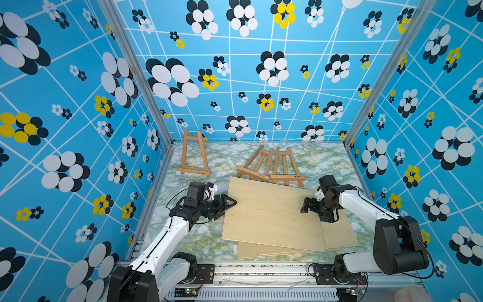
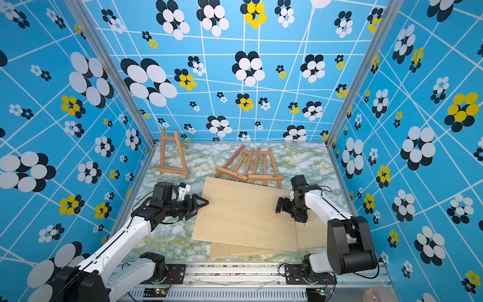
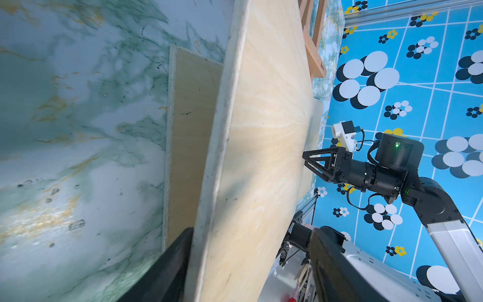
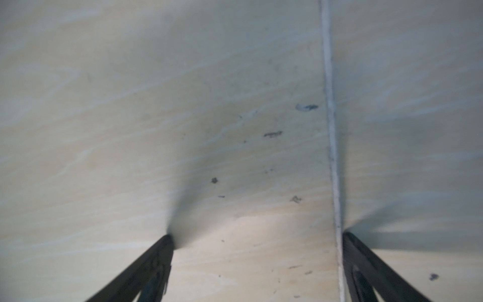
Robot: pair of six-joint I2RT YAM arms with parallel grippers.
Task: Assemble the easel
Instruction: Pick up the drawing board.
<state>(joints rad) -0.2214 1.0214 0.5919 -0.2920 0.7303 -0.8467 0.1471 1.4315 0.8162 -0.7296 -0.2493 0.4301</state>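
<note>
The left pincer (image 1: 230, 202) reaches in low from the left. Its two black fingers are spread, with the left edge of the top pale rectangular plywood board (image 1: 271, 214) between them. In the left wrist view one finger (image 3: 175, 264) runs close along the board's edge on the bench side and the other stands off its upper face, so the pincer straddles the wood with a gap and has no firm hold of it. The right pincer (image 1: 317, 213) points down over the right part of the same board, spread wide and holding nothing. Its wrist view shows one fingertip (image 4: 164, 243) down at the wood on each side of the top board's right edge, the outer one over a lower plywood board (image 1: 341, 232) of the stack. The top board lies skewed on that stack, and more sheets show at its near edge. At its far edge two light-brown wooden easels lie flat side by side, the left flat easel (image 1: 254, 167) and the right flat easel (image 1: 286, 168), with their ledge bars at the board's rim. A third wooden easel (image 1: 194, 157) stands upright near the far left corner, well apart from both pincers. Everything rests on the green-veined, marble-patterned bench (image 1: 183, 240).
</note>
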